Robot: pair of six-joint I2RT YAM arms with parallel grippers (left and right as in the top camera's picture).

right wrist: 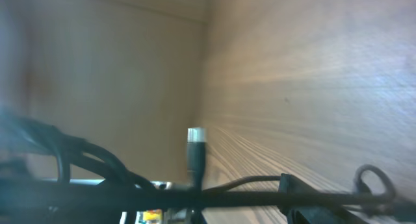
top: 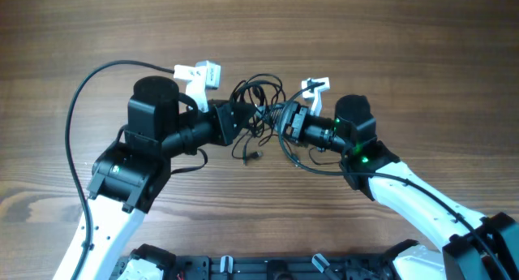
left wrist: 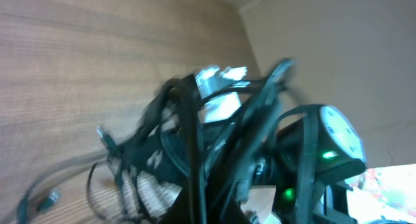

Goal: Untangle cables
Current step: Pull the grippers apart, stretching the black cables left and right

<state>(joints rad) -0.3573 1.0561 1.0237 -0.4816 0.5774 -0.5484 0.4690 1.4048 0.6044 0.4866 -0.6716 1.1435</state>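
Black cables fill the bottom edge of the right wrist view, blurred and very close to the lens. One silver-tipped plug stands upright among them against the wooden table. From overhead, the same cables form a loose knot of thin loops at the middle of the table, between the two arms, which reach toward each other from the left and the right. At the left side of the knot, the left claw is closed tight, its tip set in among the loops. Cords bunch close around it in the left wrist view, but blur hides whether one is pinched between its fingers. At the right side of the knot, the right claw stands wide apart, with loops running around and across it. Whether any cord touches its fingers cannot be told. A loose cord end lies out of the knot toward the near edge of the table, just below the left claw's tip.
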